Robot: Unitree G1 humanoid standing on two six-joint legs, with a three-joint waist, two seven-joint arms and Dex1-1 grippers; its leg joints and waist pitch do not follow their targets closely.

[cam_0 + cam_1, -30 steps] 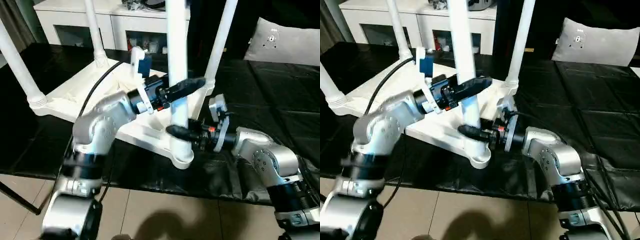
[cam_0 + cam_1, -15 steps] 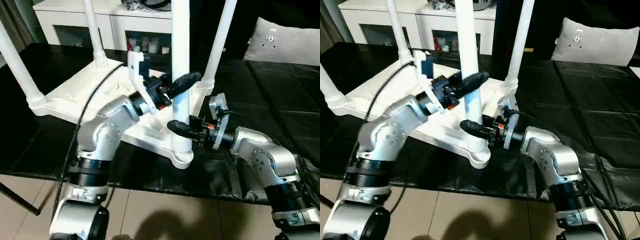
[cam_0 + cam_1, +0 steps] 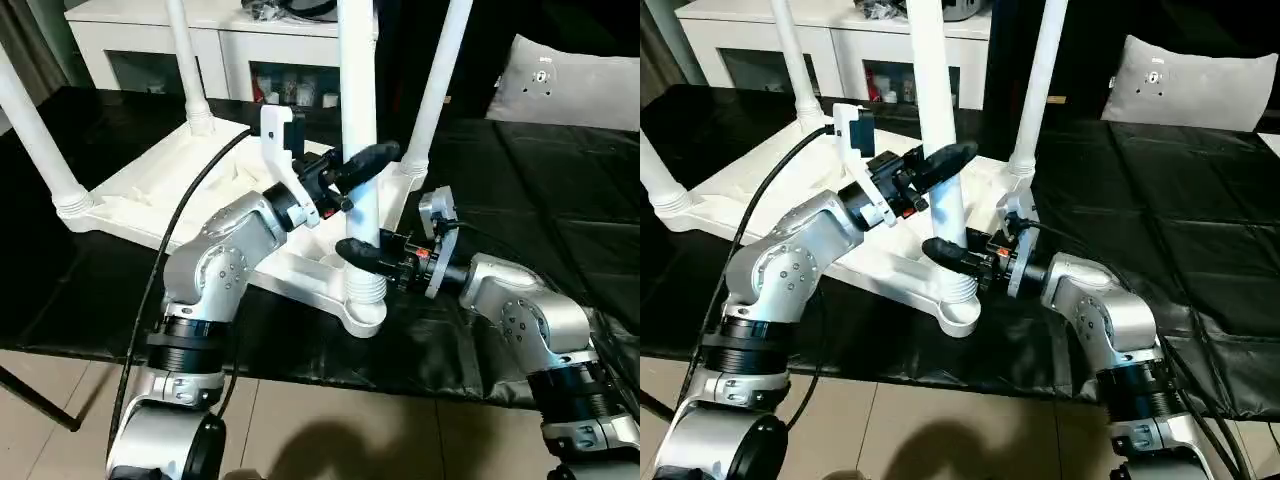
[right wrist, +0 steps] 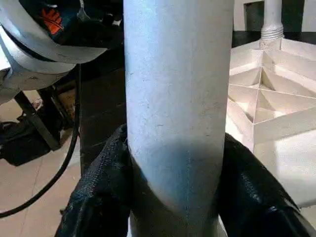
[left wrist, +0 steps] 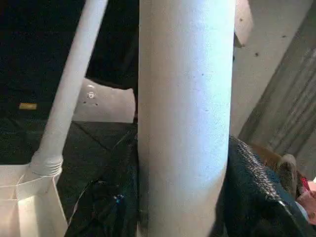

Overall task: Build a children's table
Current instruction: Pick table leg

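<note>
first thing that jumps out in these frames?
The upside-down white tabletop on the black-covered surface, legs pointing up. Both grippers are on the nearest leg, at the near corner: the left gripper higher up, the right gripper low, just above the corner socket. In both wrist views the black fingers sit on either side of the tube. Behind stands a white cabinet with glass doors.

Both hands (image 3: 942, 158) (image 3: 945, 251) grip upright leg (image 3: 938, 120).

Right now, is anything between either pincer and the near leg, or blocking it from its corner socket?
Nothing visible. The left pincer and right pincer both clasp the near leg, which is not seated in its corner socket.
</note>
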